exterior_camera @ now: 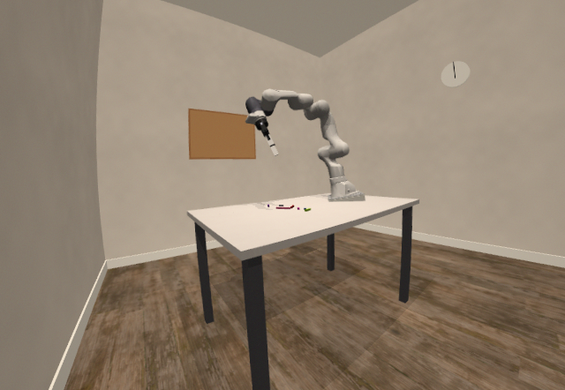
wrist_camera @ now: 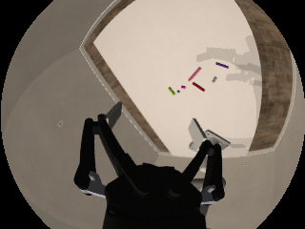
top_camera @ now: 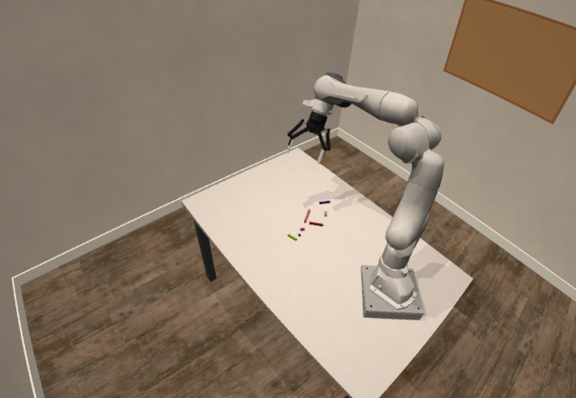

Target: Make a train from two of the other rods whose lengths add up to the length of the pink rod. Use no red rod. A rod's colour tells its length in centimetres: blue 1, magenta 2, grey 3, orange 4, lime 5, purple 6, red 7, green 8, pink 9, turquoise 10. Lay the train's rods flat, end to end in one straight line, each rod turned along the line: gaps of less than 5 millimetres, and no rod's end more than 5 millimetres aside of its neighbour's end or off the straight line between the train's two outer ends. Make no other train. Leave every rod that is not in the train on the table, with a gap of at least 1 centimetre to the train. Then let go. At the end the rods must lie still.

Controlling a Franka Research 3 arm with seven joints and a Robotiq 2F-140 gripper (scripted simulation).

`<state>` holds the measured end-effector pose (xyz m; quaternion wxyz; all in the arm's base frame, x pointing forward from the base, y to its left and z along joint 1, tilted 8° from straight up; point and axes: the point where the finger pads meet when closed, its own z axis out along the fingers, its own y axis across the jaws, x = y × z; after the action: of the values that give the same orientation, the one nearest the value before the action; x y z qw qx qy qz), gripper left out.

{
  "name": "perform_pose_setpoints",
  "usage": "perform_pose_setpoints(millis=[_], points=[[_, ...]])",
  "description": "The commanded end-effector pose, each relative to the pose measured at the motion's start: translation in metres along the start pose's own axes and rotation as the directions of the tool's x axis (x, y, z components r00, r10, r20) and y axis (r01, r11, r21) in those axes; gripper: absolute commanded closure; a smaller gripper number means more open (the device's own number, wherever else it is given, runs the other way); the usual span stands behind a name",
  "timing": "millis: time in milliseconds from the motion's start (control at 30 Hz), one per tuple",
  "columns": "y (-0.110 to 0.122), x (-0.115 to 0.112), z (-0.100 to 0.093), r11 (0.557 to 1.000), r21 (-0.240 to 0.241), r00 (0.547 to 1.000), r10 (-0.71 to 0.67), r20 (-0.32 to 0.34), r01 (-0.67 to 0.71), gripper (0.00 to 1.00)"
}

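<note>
The pink rod (top_camera: 307,215) (wrist_camera: 194,73) lies flat on the table. The purple rod (top_camera: 324,202) (wrist_camera: 222,65) and the short grey rod (top_camera: 325,213) (wrist_camera: 214,79) lie apart from it and from each other. The red rod (top_camera: 316,223) (wrist_camera: 198,87) lies close to one end of the pink rod. The magenta rod (top_camera: 302,229) (wrist_camera: 183,87), the tiny blue rod (top_camera: 299,234) (wrist_camera: 178,91) and the lime rod (top_camera: 292,237) (wrist_camera: 172,91) lie near one another with gaps. My gripper (top_camera: 303,157) (wrist_camera: 156,115) is open and empty, high above the table, tilted.
The table (top_camera: 260,198) (exterior_camera: 255,226) bears the arm's grey base (top_camera: 392,312) at its other end. Shadows of the arm fall near the purple rod. A wall stands behind the table's far edge, close beyond the gripper in the top view.
</note>
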<state>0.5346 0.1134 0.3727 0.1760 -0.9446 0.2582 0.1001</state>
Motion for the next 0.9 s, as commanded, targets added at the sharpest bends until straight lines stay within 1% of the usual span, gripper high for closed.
perform_pose_setpoints(millis=[0,233,267,867], points=[[0.000,-0.001,0.001,1.000,-0.006,1.000,0.019,0.001,-0.019,0.00],[0.000,-0.001,0.001,1.000,-0.006,1.000,0.019,0.001,-0.019,0.00],[0.024,0.019,-0.027,0.990,-0.098,0.991,0.086,-0.107,-0.097,0.00],[0.024,0.019,-0.027,0.990,-0.099,0.990,0.087,-0.107,-0.097,0.00]])
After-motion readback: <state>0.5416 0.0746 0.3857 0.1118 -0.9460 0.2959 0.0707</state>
